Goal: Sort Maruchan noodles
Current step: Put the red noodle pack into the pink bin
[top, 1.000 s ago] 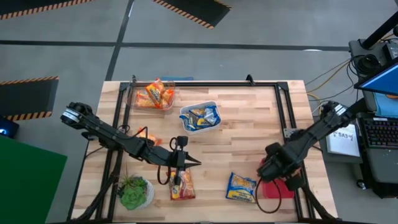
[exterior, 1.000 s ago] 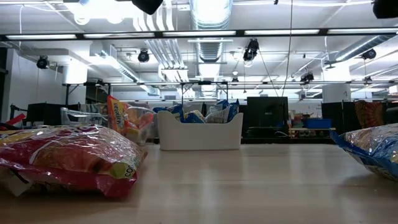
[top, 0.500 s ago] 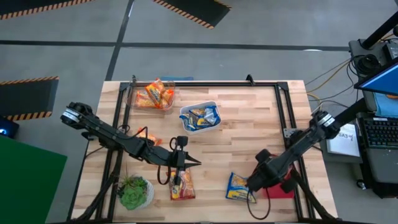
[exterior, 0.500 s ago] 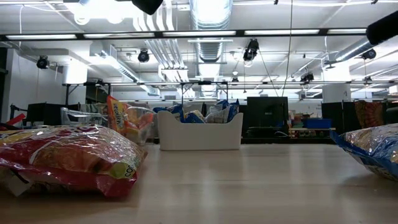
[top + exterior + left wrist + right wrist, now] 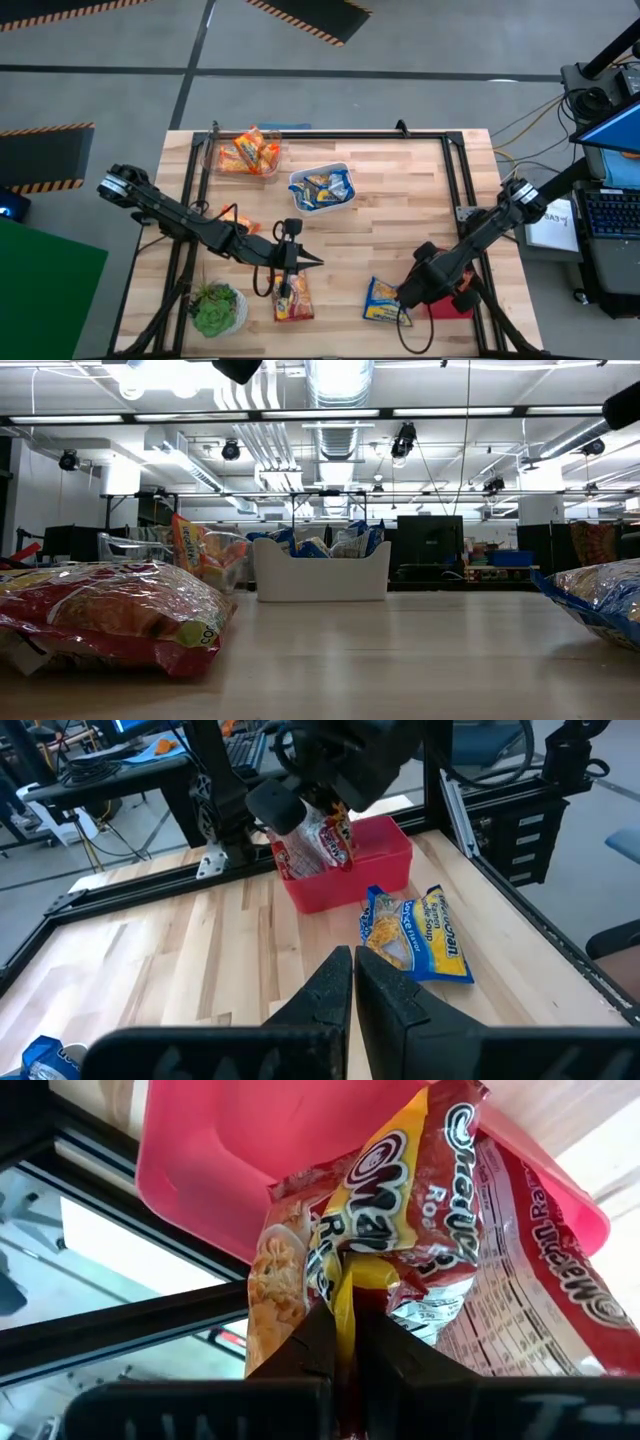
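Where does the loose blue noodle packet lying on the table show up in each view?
High: the blue packet lies low, right of centre, beside the pink bin.
Low: right edge, close to the camera.
Left wrist: right of centre, before the pink bin.
Right wrist: not in it.
Shared landmark: the pink bin, absent only from the low view.
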You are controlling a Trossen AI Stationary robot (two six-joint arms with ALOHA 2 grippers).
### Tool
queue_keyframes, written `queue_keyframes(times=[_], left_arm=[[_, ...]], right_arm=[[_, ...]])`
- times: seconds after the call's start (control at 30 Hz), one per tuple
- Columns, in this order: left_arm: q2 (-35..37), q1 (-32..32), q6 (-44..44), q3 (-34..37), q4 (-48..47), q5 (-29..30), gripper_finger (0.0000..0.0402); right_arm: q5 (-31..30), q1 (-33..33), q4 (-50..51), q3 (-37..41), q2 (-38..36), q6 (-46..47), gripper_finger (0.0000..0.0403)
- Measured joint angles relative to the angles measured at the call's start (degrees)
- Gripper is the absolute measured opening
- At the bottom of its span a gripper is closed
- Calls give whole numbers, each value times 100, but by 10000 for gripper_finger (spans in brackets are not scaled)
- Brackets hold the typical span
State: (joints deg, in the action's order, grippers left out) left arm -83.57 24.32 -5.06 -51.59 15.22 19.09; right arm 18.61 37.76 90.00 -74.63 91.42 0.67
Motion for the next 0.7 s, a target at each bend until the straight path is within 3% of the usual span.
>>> queue_keyframes(times=[0.7], left_arm=[[-42,0,42,0,-56,0,0]], right_arm=[[95,50,0,1,-367,407,13]])
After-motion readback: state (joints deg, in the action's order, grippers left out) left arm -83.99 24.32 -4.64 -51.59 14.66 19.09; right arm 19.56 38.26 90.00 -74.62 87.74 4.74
